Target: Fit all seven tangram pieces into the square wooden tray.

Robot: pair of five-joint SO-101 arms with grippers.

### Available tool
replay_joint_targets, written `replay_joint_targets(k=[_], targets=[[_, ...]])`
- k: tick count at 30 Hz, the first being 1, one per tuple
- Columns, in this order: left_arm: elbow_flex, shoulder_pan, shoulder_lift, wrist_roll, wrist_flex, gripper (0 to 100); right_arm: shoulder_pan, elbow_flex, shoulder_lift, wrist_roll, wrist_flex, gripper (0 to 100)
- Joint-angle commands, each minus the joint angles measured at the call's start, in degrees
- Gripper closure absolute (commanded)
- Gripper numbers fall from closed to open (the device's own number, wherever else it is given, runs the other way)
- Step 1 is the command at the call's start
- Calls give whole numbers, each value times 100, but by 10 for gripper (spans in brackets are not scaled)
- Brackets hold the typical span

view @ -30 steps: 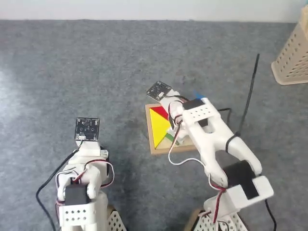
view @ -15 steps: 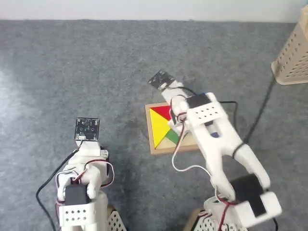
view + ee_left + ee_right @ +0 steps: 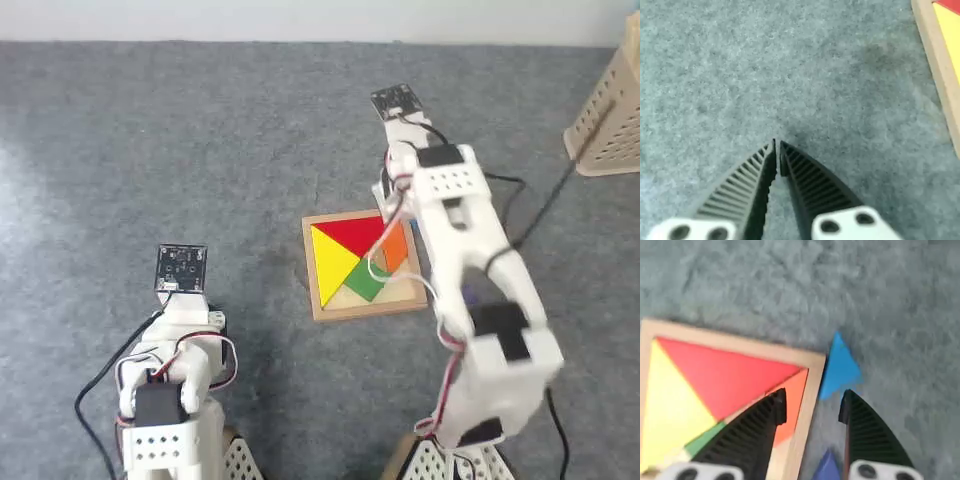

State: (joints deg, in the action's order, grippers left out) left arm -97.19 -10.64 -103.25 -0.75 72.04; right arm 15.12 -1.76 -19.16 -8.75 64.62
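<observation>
Right gripper (image 3: 812,395) advanced, open wide, seemingly empty

grey carpet (image 3: 200,130) underfoot, beige perforated basket (image 3: 610,110) at far right edge

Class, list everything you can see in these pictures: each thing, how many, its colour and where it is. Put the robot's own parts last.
wooden tray: one, light wood, on the carpet under the right arm
red triangle: one, red, in the tray
yellow triangle: one, yellow, in the tray beside the red
green piece: one, green, in the tray
orange piece: one, orange, in the tray by its rim
blue triangle: one, blue, on the carpet just outside the tray
bluish piece: one, partly hidden, outside the tray
perforated basket: one, beige, high view's edge
carpet: grey
left arm: white, jaws shut over carpet
right arm: white, jaws open above the tray's rim
</observation>
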Motion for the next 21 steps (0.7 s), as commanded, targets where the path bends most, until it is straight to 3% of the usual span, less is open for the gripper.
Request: replay_joint_targets(k=[1, 7, 21], targets=[[66, 35, -88, 44, 18, 988, -189, -1099, -699, 62, 180, 817], [66, 35, -88, 44, 18, 988, -585, -1934, -1516, -105, 391, 817], [66, 35, -88, 44, 18, 988, -787, -1943, -1648, -132, 391, 817]])
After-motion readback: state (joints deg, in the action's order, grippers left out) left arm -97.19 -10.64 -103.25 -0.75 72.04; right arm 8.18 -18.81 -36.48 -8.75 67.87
